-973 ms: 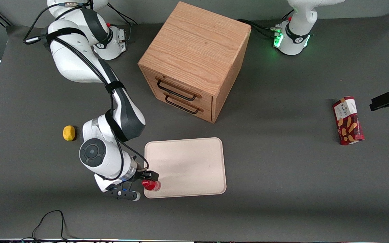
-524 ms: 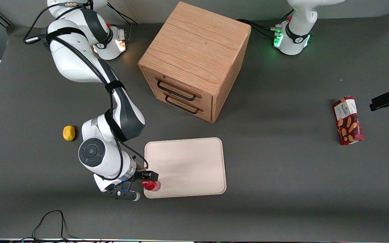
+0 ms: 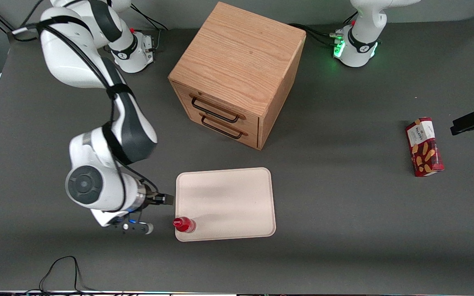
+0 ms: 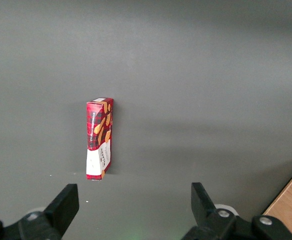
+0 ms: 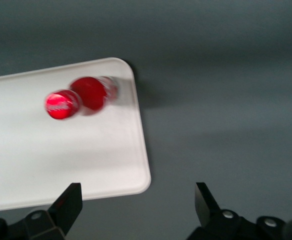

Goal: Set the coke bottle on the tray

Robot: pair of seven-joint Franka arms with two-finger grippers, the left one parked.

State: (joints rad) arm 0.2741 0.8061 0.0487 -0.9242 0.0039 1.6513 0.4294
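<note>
Spread wide and holding nothing, my hand hangs over the bare tabletop, just beside the tray on its working-arm end. The coke bottle stands upright on the tray, in the corner nearest the front camera, apart from my fingers. A wooden two-drawer cabinet sits farther from the camera than the tray.

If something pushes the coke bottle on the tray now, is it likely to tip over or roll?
The coke bottle stands upright, slim and small, at a corner of the tray, so a sideways push would probably topple it. Being round and glossy, it would likely roll afterwards; the low rim might stop it. The gripper hangs open beside the tray, apart from the bottle.
</note>
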